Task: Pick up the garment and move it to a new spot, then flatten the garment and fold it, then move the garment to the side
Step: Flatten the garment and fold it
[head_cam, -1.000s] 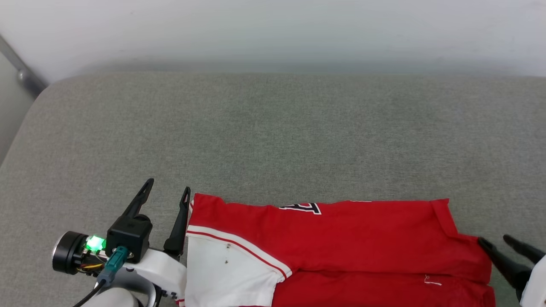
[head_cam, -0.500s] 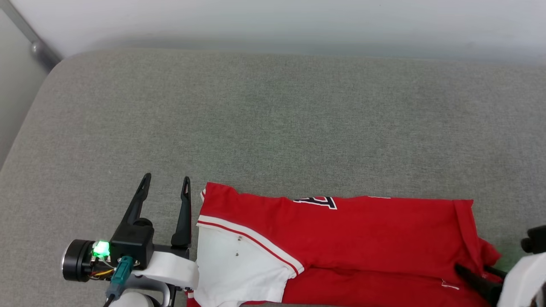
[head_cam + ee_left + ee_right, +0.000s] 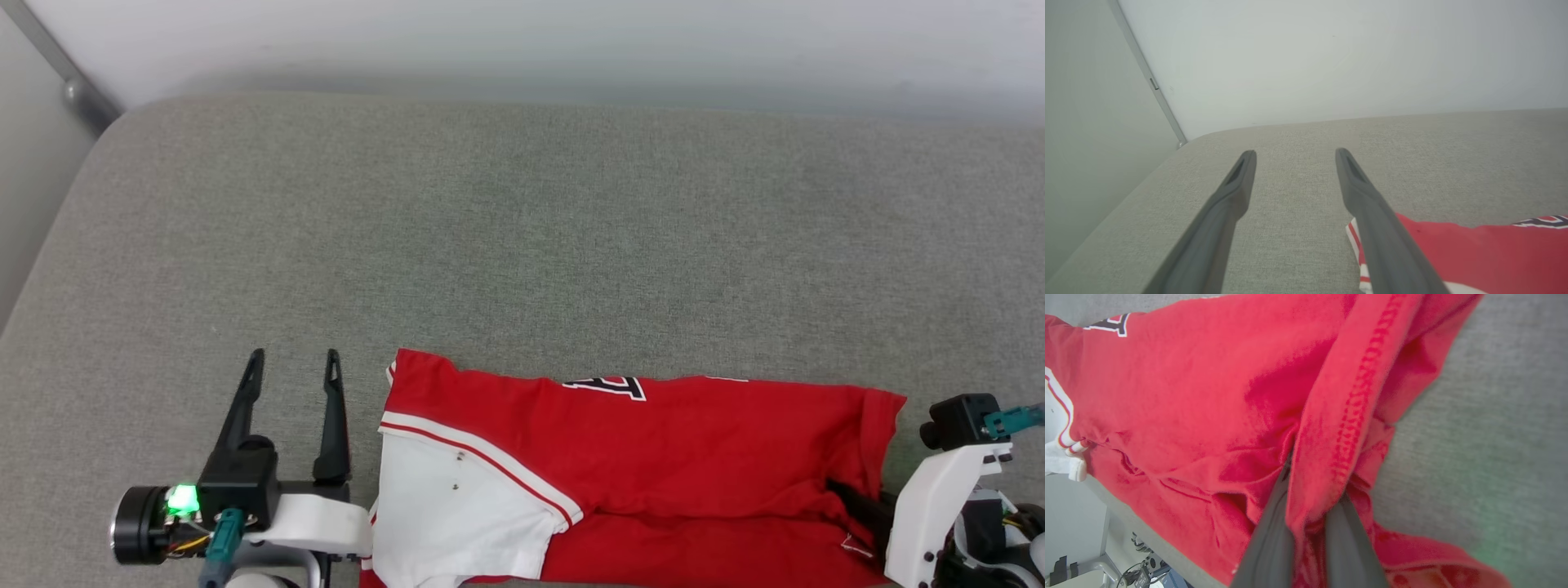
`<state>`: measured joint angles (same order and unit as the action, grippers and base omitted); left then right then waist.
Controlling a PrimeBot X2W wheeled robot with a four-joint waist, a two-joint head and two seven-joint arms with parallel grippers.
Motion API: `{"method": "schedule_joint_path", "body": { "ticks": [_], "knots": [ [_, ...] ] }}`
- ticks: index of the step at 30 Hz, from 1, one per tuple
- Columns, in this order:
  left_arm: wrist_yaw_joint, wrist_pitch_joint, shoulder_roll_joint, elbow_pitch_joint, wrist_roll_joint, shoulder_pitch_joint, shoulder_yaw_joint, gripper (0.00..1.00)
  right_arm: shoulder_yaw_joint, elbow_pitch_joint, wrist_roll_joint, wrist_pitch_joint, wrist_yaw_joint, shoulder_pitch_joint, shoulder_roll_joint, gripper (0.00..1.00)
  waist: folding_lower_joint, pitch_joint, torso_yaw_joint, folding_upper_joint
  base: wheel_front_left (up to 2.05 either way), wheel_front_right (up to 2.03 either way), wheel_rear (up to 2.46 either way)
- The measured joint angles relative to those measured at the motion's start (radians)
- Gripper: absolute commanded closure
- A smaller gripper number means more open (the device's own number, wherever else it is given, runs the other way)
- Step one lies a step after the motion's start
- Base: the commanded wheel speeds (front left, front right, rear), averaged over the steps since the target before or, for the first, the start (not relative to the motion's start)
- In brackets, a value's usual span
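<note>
The garment (image 3: 637, 457), red with a white sleeve at its left end, lies folded lengthwise along the near edge of the grey cushion (image 3: 522, 245). My right gripper (image 3: 853, 496) comes in from the right and is shut on the garment's bunched right hem. In the right wrist view the red cloth (image 3: 1188, 396) is pinched between the two dark fingers (image 3: 1274, 539), which hide their tips in the folds. My left gripper (image 3: 295, 359) hangs open above the cushion just left of the sleeve, apart from it. In the left wrist view the left gripper (image 3: 1295, 153) holds nothing, with the garment (image 3: 1474, 253) at lower right.
A pale wall runs behind the cushion, with a metal rail (image 3: 73, 90) at the far left corner. The cushion's rounded left edge (image 3: 49, 245) drops off. Bare grey fabric stretches beyond the garment. Cables and gear (image 3: 1143, 567) lie below the near edge.
My right gripper has moved in over the garment's right edge and closed on the hem, bunching it. The left gripper has drawn slightly left of the sleeve. The head camera shifted early on.
</note>
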<state>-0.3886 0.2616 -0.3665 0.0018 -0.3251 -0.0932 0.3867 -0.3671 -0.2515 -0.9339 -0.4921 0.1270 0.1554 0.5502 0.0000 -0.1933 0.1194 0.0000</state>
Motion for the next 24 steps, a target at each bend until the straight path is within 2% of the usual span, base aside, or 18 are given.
{"method": "schedule_joint_path", "body": {
  "ticks": [6,11,20,24],
  "knots": [
    [0.052,0.0,0.052,-0.007,0.067,0.067,-0.107,0.0,-0.001,-0.004,-0.022,0.037,0.004,0.003,0.023,1.0,0.0001,0.035,-0.011,0.0,0.0,0.0,0.0],
    [0.09,0.0,0.089,-0.025,0.121,0.123,-0.165,0.0,0.042,-0.004,-0.055,0.061,0.004,-0.018,0.102,1.0,0.0001,0.07,-0.023,0.0,0.0,0.0,0.0],
    [0.13,0.001,0.136,-0.04,0.193,0.194,-0.229,0.0,0.151,-0.042,-0.079,0.051,0.004,-0.116,0.258,1.0,0.0,0.116,-0.034,0.0,0.0,0.0,0.0],
    [0.147,0.001,0.156,-0.044,0.216,0.217,-0.239,0.0,0.167,-0.036,-0.073,0.025,0.004,-0.142,0.284,1.0,0.0,0.129,-0.038,0.0,0.0,0.0,0.0]
  ]
}}
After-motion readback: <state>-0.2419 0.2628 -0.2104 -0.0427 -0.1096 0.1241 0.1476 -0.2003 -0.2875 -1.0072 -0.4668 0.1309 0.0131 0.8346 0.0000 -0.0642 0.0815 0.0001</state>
